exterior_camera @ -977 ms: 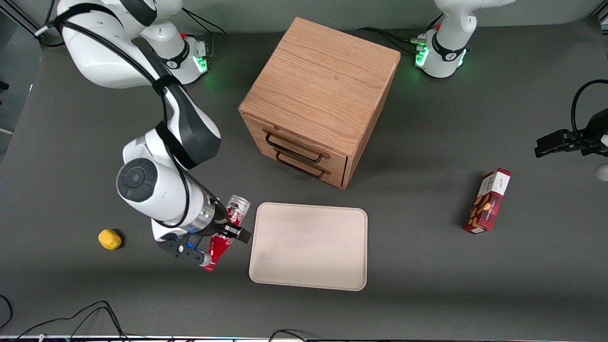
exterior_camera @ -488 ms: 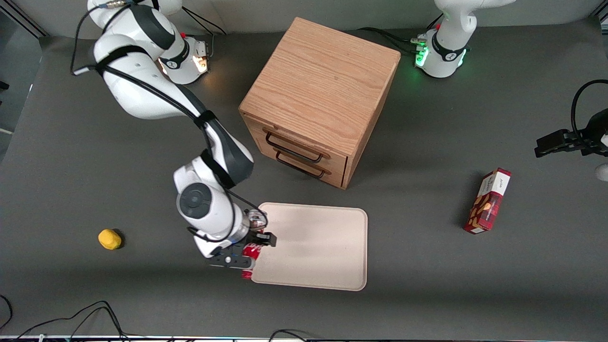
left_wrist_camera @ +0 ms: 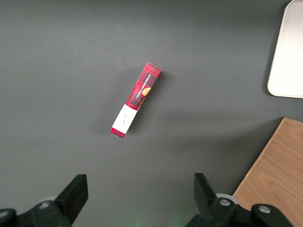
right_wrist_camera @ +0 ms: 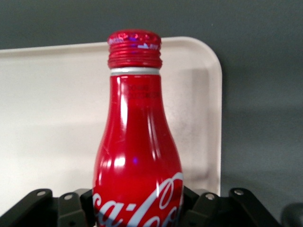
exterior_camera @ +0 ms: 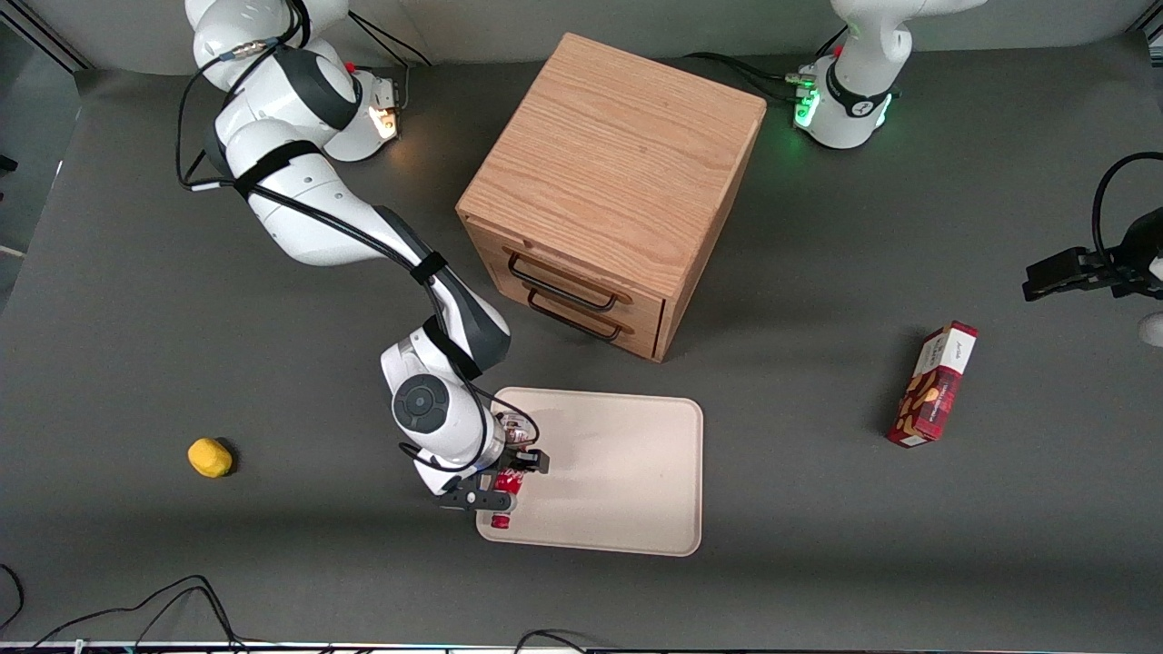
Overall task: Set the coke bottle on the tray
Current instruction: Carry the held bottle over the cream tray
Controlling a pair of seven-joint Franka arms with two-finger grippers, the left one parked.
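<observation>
The coke bottle [exterior_camera: 505,489] is red with white script and is held over the beige tray [exterior_camera: 618,472], at the tray's end toward the working arm. Its capped neck points toward the front camera, near the tray's rim. My right gripper [exterior_camera: 509,474] is shut on the bottle's body. In the right wrist view the bottle [right_wrist_camera: 137,151] fills the middle, with the black fingers [right_wrist_camera: 194,205] pressed against both of its sides and the tray [right_wrist_camera: 52,109] under it. I cannot tell whether the bottle touches the tray. A corner of the tray [left_wrist_camera: 289,56] also appears in the left wrist view.
A wooden two-drawer cabinet [exterior_camera: 609,191] stands just farther from the front camera than the tray. A yellow object [exterior_camera: 209,457] lies toward the working arm's end of the table. A red snack box [exterior_camera: 934,384] lies toward the parked arm's end.
The arm has lowered the bottle, moving it only a little sideways, to above the tray's end. The gripper has stayed shut on it throughout.
</observation>
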